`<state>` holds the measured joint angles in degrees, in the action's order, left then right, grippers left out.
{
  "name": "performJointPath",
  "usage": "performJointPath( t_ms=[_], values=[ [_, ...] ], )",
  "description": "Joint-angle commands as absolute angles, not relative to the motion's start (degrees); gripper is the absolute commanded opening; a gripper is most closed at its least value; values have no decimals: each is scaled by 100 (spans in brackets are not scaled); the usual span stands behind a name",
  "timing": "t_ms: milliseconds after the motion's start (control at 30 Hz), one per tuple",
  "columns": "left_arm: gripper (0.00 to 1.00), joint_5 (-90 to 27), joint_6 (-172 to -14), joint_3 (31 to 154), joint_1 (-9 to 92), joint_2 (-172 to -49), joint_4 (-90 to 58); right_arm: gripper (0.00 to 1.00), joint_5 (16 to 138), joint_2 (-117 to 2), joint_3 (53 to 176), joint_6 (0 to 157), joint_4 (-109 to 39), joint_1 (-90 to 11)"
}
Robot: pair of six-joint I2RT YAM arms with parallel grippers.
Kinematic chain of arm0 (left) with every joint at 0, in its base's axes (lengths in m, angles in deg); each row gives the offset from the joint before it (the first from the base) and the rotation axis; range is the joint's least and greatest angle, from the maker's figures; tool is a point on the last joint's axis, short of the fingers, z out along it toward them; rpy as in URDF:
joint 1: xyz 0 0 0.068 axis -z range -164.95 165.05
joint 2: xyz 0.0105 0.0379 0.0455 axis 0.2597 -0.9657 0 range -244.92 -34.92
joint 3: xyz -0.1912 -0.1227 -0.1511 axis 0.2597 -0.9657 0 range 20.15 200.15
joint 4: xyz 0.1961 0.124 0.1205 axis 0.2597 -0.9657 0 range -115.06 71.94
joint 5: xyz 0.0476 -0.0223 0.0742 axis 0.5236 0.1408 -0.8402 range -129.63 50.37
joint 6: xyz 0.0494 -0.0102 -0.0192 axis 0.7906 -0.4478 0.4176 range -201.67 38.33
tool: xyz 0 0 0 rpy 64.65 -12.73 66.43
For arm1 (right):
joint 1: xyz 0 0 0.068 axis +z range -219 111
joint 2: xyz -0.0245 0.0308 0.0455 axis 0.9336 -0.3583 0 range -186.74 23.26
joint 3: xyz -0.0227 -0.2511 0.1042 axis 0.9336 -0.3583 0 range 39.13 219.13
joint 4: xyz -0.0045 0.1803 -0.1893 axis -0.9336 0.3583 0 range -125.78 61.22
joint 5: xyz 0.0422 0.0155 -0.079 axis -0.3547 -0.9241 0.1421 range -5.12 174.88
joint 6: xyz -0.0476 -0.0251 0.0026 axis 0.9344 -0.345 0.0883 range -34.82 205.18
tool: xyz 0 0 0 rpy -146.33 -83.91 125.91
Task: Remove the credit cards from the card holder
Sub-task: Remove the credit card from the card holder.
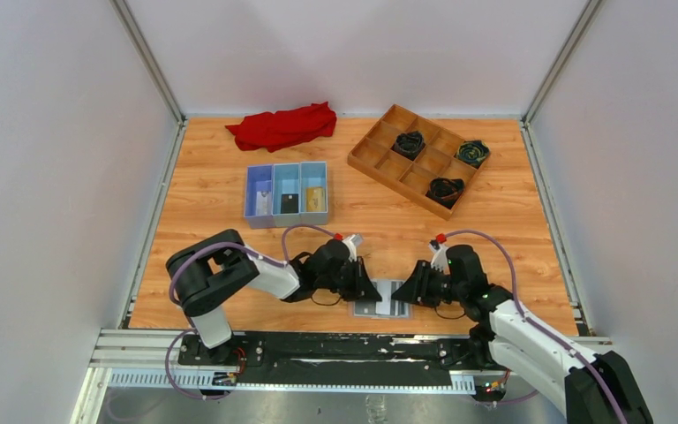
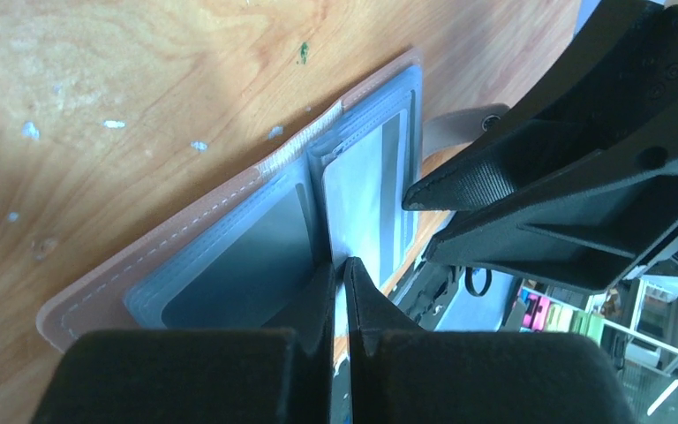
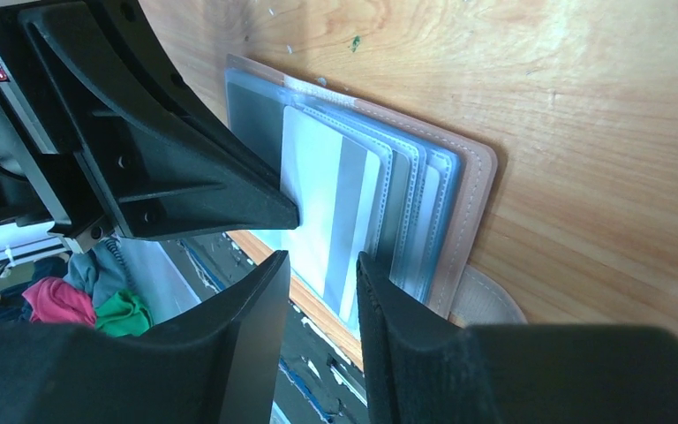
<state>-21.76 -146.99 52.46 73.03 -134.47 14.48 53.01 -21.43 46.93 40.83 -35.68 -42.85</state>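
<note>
We saw the card holder (image 1: 380, 308) lying open and flat on the wooden table (image 1: 212, 190), close to its near edge and between the two arms. Its tan outside faced down, and its grey sleeves with their clear plastic rims faced up.

A white card with a grey stripe (image 3: 318, 177) stuck partway out of one sleeve towards the left gripper. The left gripper (image 2: 342, 265) was closed to a sliver, and the pale edge of that card ran down between its fingertips, so it was pinching the card. The right gripper (image 3: 322, 258) came in from the opposite side with a narrow gap between its fingers. They sat over the striped card's near edge, but we could not tell whether they touched it.

Farther back stood a blue tray (image 1: 287, 217) of three compartments. A pale card (image 1: 265, 202) lay in the left one, a black card (image 1: 290, 203) in the middle and a gold card (image 1: 315, 196) in the right. A wooden grid tray (image 1: 380, 150) with dark coiled items in three cells sat at the far right, and a red cloth (image 1: 282, 126) lay at the back.
</note>
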Motion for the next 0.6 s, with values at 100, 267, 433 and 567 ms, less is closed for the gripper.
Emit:
performJointPath(
  t_ms=[100,267,433,567],
  values=[
    [0,-2087,-14432,4860,7122,-13077,1445,39,5653,-2283,4423,4041,-3236,-4158],
    [0,-2081,-14415,4689,7040,-12993,1438,38,5676,-2314,4401,4034,-3224,-4158],
    [0,-2082,-14388,4563,6982,-12903,1442,38,5684,-2324,4379,4047,-3221,-4157],
    [0,-2064,-14349,4482,6957,-12892,1442,38,5656,-2390,4393,4053,-3247,-4160]
  ],
)
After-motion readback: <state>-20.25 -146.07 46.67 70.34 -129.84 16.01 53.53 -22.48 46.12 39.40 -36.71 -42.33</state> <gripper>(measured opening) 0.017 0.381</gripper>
